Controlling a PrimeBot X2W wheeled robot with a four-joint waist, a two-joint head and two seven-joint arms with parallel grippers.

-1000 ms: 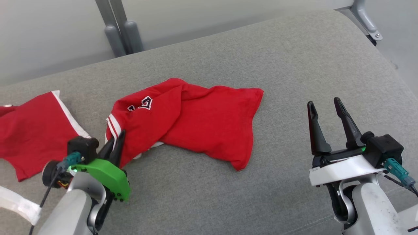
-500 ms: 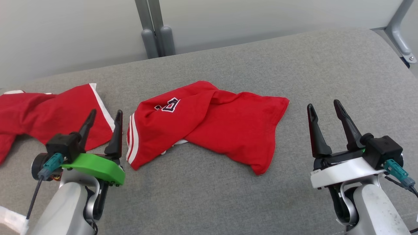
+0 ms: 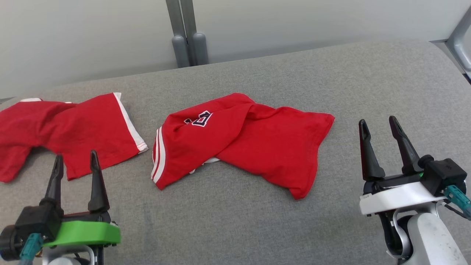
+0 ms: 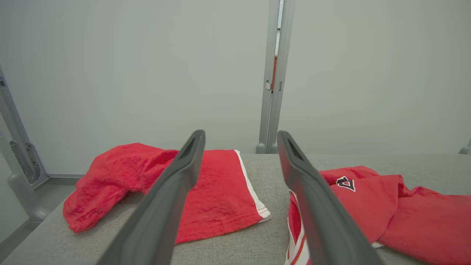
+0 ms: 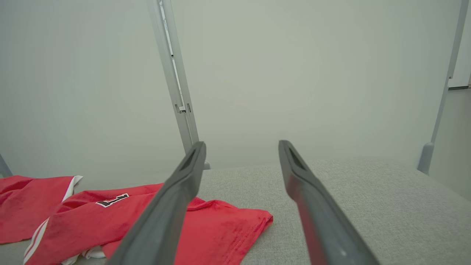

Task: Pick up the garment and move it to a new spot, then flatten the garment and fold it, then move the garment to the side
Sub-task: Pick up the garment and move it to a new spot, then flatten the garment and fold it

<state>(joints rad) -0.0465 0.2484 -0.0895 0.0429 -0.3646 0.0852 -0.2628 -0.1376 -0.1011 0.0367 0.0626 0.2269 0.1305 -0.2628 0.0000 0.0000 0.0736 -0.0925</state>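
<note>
Nearest us, the left pincer (image 3: 75, 154) stands spread and empty at the near left of the grey surface (image 3: 239, 228), and the right pincer (image 3: 378, 120) stands spread and empty at the near right. Neither holds cloth. A little farther off, between them, the red garment (image 3: 257, 147) lies in the middle of the surface. It is bunched and lapped over itself, with white stripes (image 3: 157, 154) at its left end and a logo (image 3: 198, 119) on the far-left fold. We judge flattening to be the step in hand, since the cloth is far from flat. To do it well we would take one end each: the left pincer to the striped edge and the right pincer to the near-right corner (image 3: 300, 191). Each should pinch a single layer. We would then draw the ends apart low over the surface, so the lap across the middle opens instead of tightening. The left pincer must mind the second garment (image 3: 70, 129), which lies just left of the stripes with only a strip of grey between them. If we catch it, both will drag together. Farther back the surface runs on to the post (image 3: 186, 36), which gives us room to spread the cloth away from us.
</note>
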